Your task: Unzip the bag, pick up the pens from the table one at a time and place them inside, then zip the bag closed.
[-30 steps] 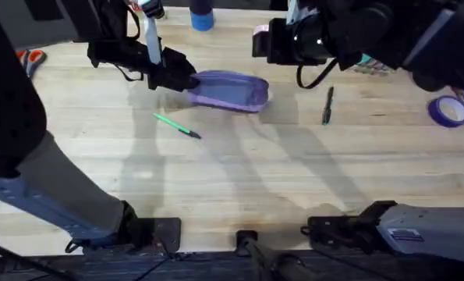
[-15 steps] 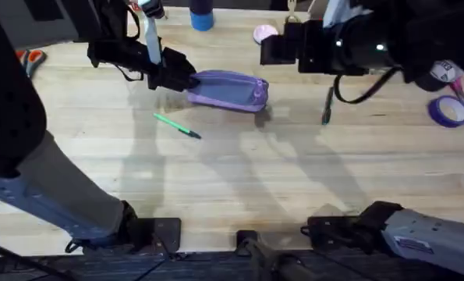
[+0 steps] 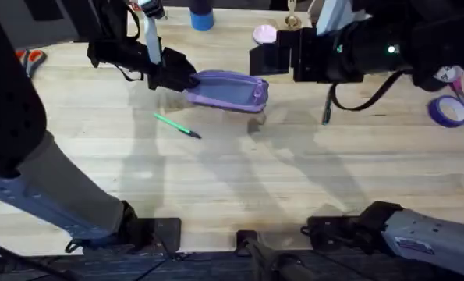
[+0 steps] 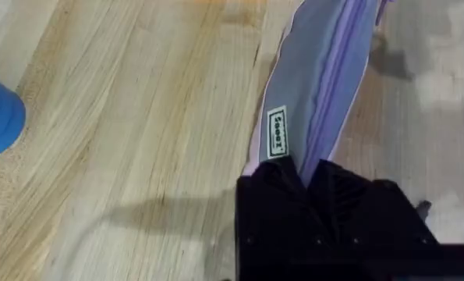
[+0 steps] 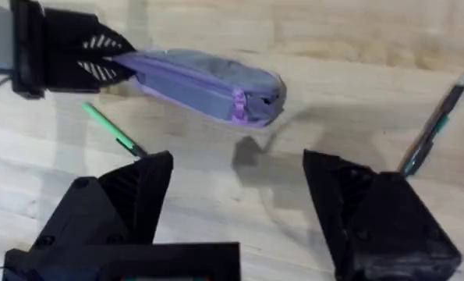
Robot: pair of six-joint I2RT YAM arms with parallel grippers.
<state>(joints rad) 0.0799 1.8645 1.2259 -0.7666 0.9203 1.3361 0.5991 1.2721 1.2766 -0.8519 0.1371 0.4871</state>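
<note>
The lavender bag (image 3: 228, 90) is held just above the table (image 3: 239, 164), far from the arms' bases. My left gripper (image 3: 178, 78) is shut on its left end, and the black fingers (image 4: 309, 187) pinch the fabric by a small label. My right gripper (image 3: 256, 59) hovers open just beyond the bag's right end, its jaws wide apart (image 5: 239, 199) with nothing between them. The bag (image 5: 204, 82) has its purple zipper pull (image 5: 238, 97) near that end. A bright green pen (image 3: 177, 125) lies in front of the bag. A dark pen (image 3: 327, 105) lies to the right.
A blue cylinder (image 3: 202, 17) and a pink disc (image 3: 264, 33) stand at the far edge. A purple tape roll (image 3: 448, 111) sits at the right, and orange-handled scissors (image 3: 30, 58) at the left. Bare planks stretch from the pens to the arm bases.
My right arm has shifted right and its gripper has come a little toward the bag's right end. The left gripper, bag and pens have stayed put.
</note>
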